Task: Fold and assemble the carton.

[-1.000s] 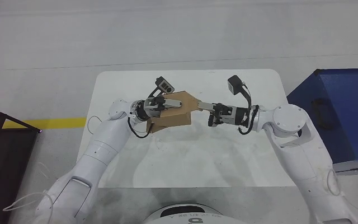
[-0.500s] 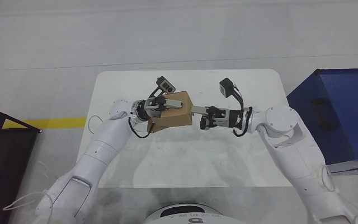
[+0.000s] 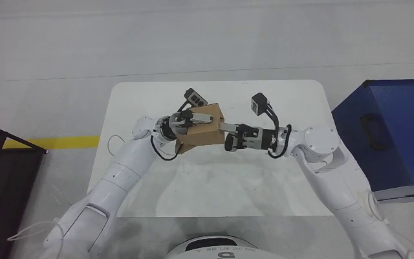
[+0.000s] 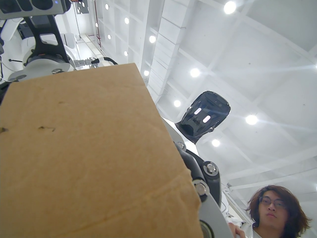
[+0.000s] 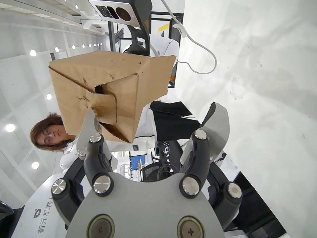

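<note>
A brown cardboard carton is held above the middle of the white table. My left gripper is shut on the carton's upper panel; in the left wrist view the carton fills the near side with one finger against its edge. My right gripper is at the carton's right end and stands open. In the right wrist view the carton shows its folded end flaps, and one finger touches those flaps while the other finger is off to the side.
A blue bin stands on the floor beyond the table's right edge. A black frame stands off the left edge. The table's near half is bare.
My right gripper has moved left, up to the carton's end. The flap that stuck out on the right is now folded in. The left arm has shifted the carton a little rightward.
</note>
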You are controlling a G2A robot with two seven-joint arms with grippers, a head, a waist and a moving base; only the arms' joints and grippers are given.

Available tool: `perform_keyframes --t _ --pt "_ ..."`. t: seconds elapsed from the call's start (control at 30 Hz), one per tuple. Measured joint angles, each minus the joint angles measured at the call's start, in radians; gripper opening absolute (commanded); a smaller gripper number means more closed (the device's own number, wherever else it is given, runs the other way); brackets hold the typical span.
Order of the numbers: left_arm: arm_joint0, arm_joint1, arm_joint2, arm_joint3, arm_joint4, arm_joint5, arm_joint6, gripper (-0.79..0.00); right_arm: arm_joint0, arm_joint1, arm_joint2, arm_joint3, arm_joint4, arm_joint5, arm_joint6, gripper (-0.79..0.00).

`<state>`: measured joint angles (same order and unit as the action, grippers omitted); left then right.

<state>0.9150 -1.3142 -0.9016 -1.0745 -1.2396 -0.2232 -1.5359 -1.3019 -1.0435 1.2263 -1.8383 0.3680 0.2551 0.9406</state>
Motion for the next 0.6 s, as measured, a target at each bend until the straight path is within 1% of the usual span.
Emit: perform_keyframes --t 0.27,0.33,0.37,0.47,0.6 --pt "-0.009 -0.007 0.018 0.007 -0.011 -0.007 0.0 -0.785 0.01 -0.001 -0.024 -0.001 -0.003 -0.002 0.002 -0.083" --pt "-0.008 -0.007 0.018 0.009 -0.014 -0.01 0.0 -0.785 0.011 0.0 -0.014 -0.005 0.003 -0.007 -0.004 -0.049" --pt "-0.007 -0.007 0.018 0.009 -0.016 -0.011 0.0 -0.785 0.009 0.001 -0.005 -0.008 0.007 -0.01 -0.007 -0.003" --pt "-0.002 -0.006 0.013 0.015 -0.025 -0.015 0.0 -0.785 -0.008 0.007 0.039 -0.021 0.02 -0.025 -0.02 0.0" --pt "0.0 -0.006 0.01 0.022 -0.026 -0.016 0.0 -0.785 -0.066 0.018 0.135 -0.046 0.059 -0.045 -0.031 0.0"
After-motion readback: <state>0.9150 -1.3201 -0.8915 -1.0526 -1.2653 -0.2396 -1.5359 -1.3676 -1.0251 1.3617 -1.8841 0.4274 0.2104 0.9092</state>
